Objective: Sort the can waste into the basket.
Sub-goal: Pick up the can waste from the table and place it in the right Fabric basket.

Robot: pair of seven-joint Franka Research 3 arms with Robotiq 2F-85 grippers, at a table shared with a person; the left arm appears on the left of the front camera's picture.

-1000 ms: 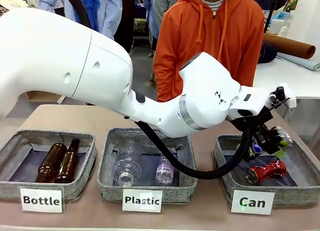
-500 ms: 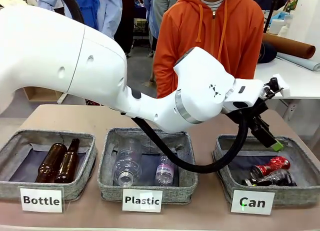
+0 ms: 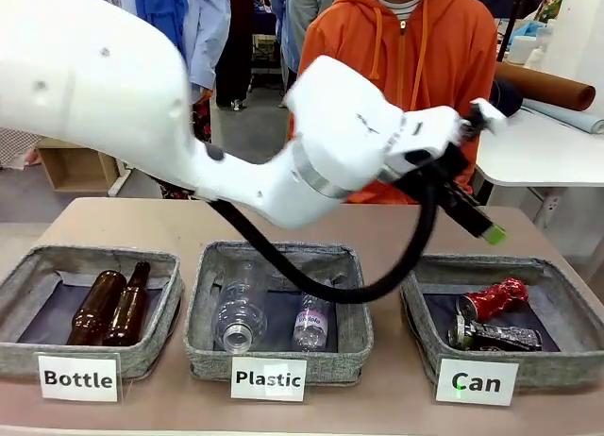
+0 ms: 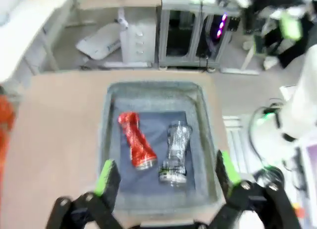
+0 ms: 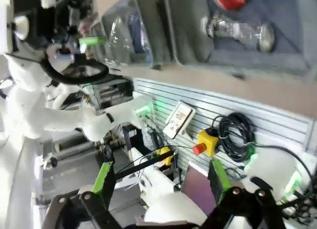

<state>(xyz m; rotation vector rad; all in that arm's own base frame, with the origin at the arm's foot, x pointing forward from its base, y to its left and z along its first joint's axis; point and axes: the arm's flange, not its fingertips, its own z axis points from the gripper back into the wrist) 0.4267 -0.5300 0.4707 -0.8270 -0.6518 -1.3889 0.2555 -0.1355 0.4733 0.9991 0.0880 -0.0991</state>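
The grey basket [image 3: 564, 353] labelled "Can" stands at the table's front right. Inside it the crumpled red can [image 3: 493, 299] lies behind the dark, silver-topped can [image 3: 495, 337], both on their sides. My left gripper [image 3: 486, 230] hangs open above the basket's far edge, holding nothing. From the left wrist view I look down at a slant between the green pads [image 4: 106, 175] at the red can [image 4: 136, 140], the silver-looking can [image 4: 177, 150] and the basket's rim [image 4: 153, 87]. My right gripper [image 5: 160, 178] is open and empty, away from the table; both cans [image 5: 237, 29] show at its view's top.
A "Plastic" basket [image 3: 351, 346] with clear bottles stands in the middle, a "Bottle" basket [image 3: 19, 356] with two brown bottles at the left. A person in an orange hoodie [image 3: 406, 77] stands at the far side. My left arm spans the table above the baskets.
My left gripper opened and let the dark can drop into the "Can" basket beside the red can. It then rose and drew back up and leftward.
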